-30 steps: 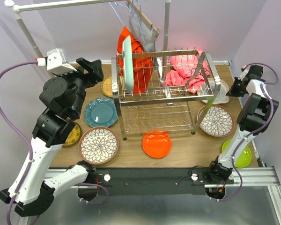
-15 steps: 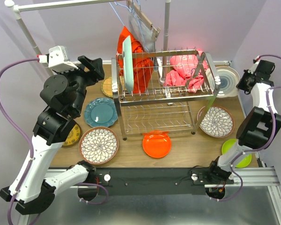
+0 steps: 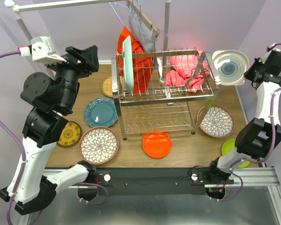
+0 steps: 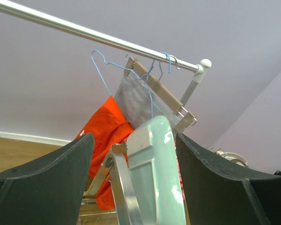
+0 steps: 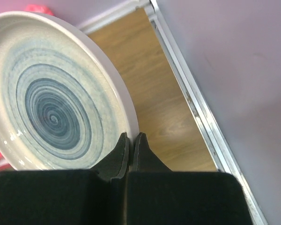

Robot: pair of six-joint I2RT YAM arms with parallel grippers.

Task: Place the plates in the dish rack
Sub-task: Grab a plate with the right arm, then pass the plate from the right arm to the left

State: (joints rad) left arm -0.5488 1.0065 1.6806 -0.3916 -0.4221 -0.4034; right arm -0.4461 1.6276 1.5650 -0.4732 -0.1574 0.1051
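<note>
The right fingers (image 5: 130, 149) are pinched shut on the rim of a white plate (image 3: 229, 63) with a blue swirl. They hold it up in the air, tipped on its side, just past the right end of the dish rack (image 3: 164, 101). It looks close to the rack's corner, but I cannot tell if it touches. The left fingers (image 3: 83, 58) are wide open and hold nothing, up near the rack's left end. A mint plate (image 3: 127, 61) stands on edge in the top shelf there. A teal plate (image 3: 100, 112) and an orange plate (image 3: 157, 144) lie flat on the worktop (image 3: 187, 145).
</note>
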